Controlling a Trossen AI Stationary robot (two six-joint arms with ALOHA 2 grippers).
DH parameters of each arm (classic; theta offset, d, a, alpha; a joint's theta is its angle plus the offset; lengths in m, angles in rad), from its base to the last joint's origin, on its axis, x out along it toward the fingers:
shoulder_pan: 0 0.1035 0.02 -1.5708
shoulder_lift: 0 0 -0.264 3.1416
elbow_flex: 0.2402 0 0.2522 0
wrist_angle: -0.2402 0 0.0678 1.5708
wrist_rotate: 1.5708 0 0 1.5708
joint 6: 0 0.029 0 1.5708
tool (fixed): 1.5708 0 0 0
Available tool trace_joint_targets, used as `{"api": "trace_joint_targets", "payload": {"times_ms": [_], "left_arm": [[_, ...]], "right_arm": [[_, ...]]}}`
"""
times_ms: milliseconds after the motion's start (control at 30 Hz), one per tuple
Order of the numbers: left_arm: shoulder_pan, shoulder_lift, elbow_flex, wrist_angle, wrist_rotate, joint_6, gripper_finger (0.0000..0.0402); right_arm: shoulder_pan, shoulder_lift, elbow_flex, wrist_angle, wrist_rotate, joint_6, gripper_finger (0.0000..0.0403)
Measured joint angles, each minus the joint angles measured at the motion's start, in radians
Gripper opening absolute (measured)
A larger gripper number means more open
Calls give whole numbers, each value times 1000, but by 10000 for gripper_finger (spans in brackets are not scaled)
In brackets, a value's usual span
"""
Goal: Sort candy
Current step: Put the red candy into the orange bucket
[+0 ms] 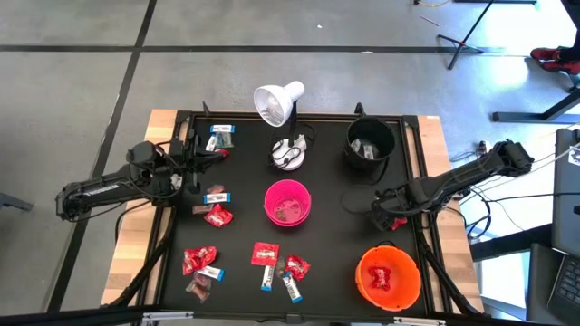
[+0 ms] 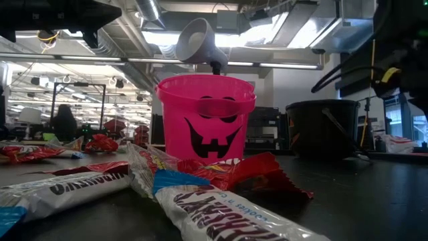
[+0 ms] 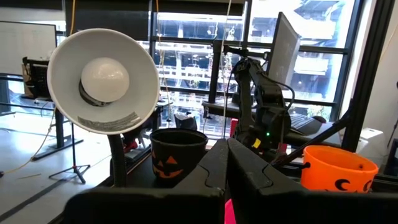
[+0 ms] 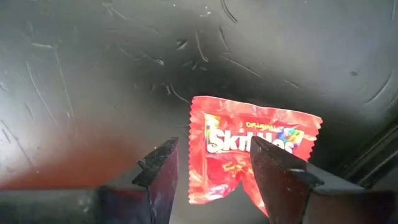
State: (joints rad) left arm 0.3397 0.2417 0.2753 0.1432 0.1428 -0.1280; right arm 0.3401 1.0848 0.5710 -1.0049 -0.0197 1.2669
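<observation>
Many small wrapped sweets lie flat on the black mat: white-and-blue bars [image 1: 221, 130] near the far-left corner, a bar [image 1: 217, 196] and a red packet [image 1: 218, 215] left of the pink bowl, and clusters [image 1: 201, 263] [image 1: 281, 267] along the near edge. My right gripper [image 1: 391, 220] hovers open between the black and orange buckets. Its fingers [image 4: 163, 168] stand on either side of a red Skittles packet [image 4: 249, 146] that lies flat on the mat. My left gripper [image 1: 210, 156] is shut, raised beside the far-left bars, pointing toward the lamp [image 3: 102, 81].
A pink bowl [image 1: 287, 202] stands mid-table and holds some candy. A black bucket [image 1: 370, 145] stands at the far right. An orange bucket [image 1: 388, 276] at the near right holds red packets. A white desk lamp [image 1: 279, 104] stands at the far middle.
</observation>
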Motion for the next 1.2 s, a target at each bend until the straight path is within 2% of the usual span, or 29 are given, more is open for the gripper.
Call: {"api": "trace_joint_targets", "payload": {"times_ms": [133,300,567,700,933,1133,1200], "left_arm": [[0,0,0,0,0,0,1],[0,0,0,0,0,0,1],[0,0,0,0,0,0,1],[0,0,0,0,0,0,1],[0,0,0,1,0,0,2],[0,0,0,0,0,0,1],[0,0,0,0,0,0,1]], "right_arm": [[0,34,-9,15,-19,42,193],[0,138,-10,17,-46,64,193],[-2,299,-2,35,-129,24,190],[-1,308,28,39,-127,9,152],[-1,306,107,72,-114,-33,22],[-1,305,176,65,-70,-42,31],[-1,305,206,61,-53,-52,21]]}}
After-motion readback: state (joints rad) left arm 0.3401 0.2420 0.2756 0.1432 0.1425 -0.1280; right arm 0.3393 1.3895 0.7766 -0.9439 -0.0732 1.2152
